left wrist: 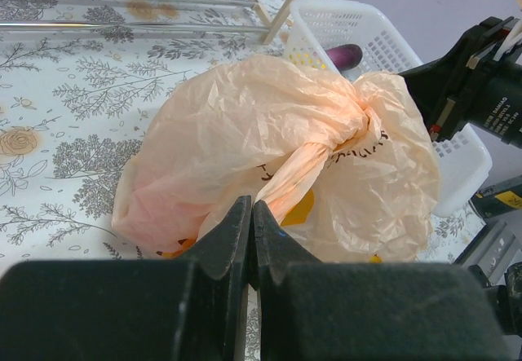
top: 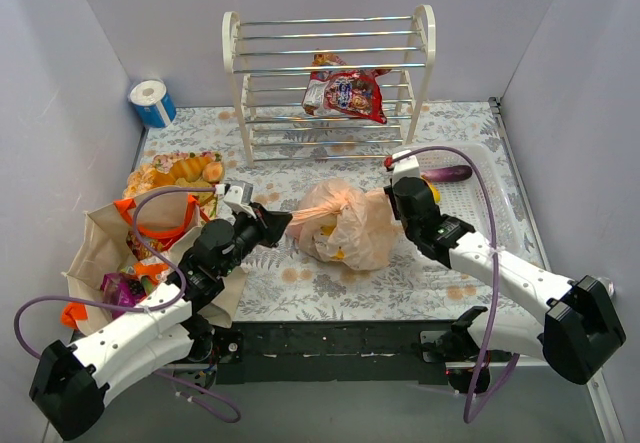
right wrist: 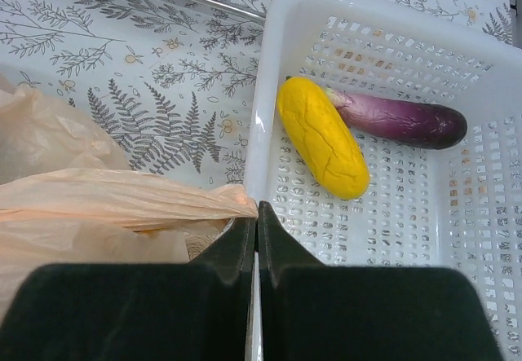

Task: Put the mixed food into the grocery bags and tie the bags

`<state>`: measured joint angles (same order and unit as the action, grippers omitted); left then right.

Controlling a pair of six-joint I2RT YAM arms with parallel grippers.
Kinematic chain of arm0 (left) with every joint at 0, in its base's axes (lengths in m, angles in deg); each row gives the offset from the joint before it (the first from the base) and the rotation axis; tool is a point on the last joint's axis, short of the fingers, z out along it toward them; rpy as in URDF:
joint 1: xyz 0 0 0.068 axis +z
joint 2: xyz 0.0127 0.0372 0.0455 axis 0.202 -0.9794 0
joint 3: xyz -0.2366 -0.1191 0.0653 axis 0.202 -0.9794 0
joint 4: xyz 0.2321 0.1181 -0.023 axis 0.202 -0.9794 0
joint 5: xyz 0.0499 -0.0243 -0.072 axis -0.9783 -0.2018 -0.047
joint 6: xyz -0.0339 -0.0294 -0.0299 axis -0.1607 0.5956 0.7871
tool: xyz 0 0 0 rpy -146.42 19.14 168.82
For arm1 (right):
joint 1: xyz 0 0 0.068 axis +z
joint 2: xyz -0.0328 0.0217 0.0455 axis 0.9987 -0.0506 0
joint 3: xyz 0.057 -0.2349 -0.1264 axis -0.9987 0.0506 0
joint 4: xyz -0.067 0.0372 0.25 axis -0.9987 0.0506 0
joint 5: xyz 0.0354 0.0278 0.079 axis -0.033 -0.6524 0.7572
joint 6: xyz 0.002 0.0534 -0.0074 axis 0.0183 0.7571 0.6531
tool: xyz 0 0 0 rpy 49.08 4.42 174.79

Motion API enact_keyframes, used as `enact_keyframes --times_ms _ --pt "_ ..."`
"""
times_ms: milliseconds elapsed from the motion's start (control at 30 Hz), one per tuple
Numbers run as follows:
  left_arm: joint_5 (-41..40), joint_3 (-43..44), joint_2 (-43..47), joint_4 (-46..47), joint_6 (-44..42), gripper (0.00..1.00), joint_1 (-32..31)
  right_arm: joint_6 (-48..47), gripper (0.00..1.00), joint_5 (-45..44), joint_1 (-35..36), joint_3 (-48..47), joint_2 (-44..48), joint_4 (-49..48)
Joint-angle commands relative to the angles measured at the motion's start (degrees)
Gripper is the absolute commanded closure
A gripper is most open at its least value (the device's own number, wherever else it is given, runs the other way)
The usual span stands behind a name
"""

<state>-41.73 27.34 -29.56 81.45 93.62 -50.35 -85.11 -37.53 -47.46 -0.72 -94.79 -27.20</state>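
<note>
The left pincer [left wrist: 250, 214] is clenched on a twisted strand of the thin peach plastic bag [left wrist: 245, 125]. The strand runs up from its tips to a tight knot [left wrist: 352, 129] at the bag's top. The right pincer [right wrist: 257, 214] is likewise clamped shut, pinching a flat, crinkled flap of the same bag on the opposite side.

The bag sits mid-table [left wrist: 65, 92], bulging and wrinkled, and is translucent enough for yellow shapes [left wrist: 298, 210] to show through (what they are cannot be told).

Just beside the right pincer stands a white lattice basket [right wrist: 269, 92]. It holds a matt yellow oblong fruit [right wrist: 322, 137] touching a glossy purple eggplant [right wrist: 404, 121].

At the left, the beige canvas tote [top: 100, 253] gapes open with a shiny purple packet [top: 118, 288] inside. A red snack packet [top: 350, 93] lies on the white rack [top: 232, 48] of metal rods at the back.
</note>
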Motion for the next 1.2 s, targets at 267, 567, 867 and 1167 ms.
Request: enact_keyframes --times_ms 267,567,867,1167 --pt "-1.9 4.7 3.3 -3.7 -3.7 1.00 2.0 -2.0 0.99 -5.7 -7.4 -1.1 4.9 2.2" --pt "-3.8 2.4 -0.1 -3.5 -0.1 1.00 2.4 -1.3 0.99 -0.7 -14.0 1.9 1.7 -1.9" --pt "-5.0 1.5 0.0 -4.7 0.9 1.00 2.9 -1.1 0.99 2.2 -18.2 3.5 1.0 -2.5" --pt "-4.9 1.4 -0.1 -4.9 1.2 1.00 3.5 -0.9 0.99 3.6 -19.7 3.9 0.4 -2.8"
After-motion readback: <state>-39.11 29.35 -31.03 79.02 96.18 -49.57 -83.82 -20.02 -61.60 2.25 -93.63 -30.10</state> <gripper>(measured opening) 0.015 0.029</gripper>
